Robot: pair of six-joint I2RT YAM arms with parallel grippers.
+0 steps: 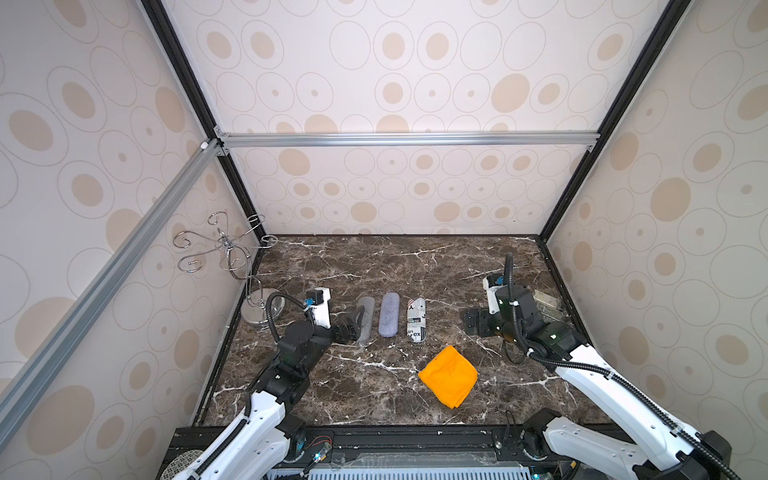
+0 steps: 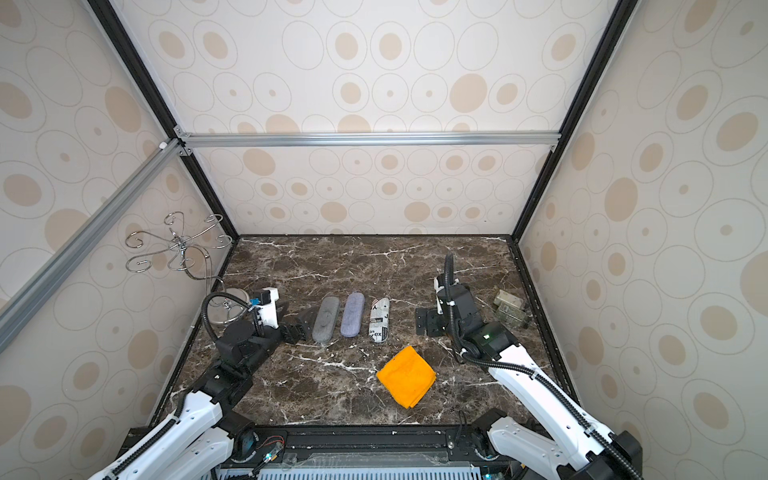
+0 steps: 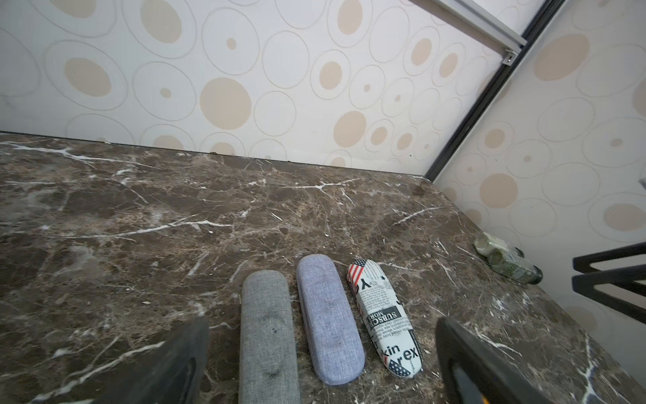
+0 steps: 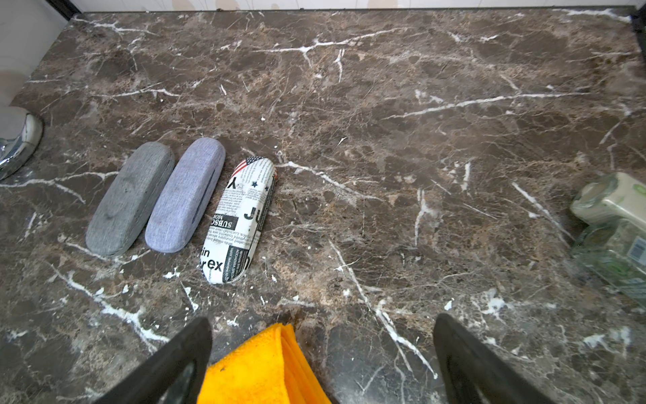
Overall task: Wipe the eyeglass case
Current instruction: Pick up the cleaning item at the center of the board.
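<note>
Left pincer [image 1: 351, 323] and right pincer [image 1: 478, 322]: jaws fully apart, nothing held. Three eyeglass cases [image 1: 388, 313] lie side by side on bench [image 1: 374, 266], lower centre of frame; orange cloth [image 1: 448, 376] lies lower right of them.

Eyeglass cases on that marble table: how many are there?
3, lying side by side in a row: a grey case on the robot's left, a bluish-purple case in the middle, a newspaper-print case on the right. None seems hidden.
</note>
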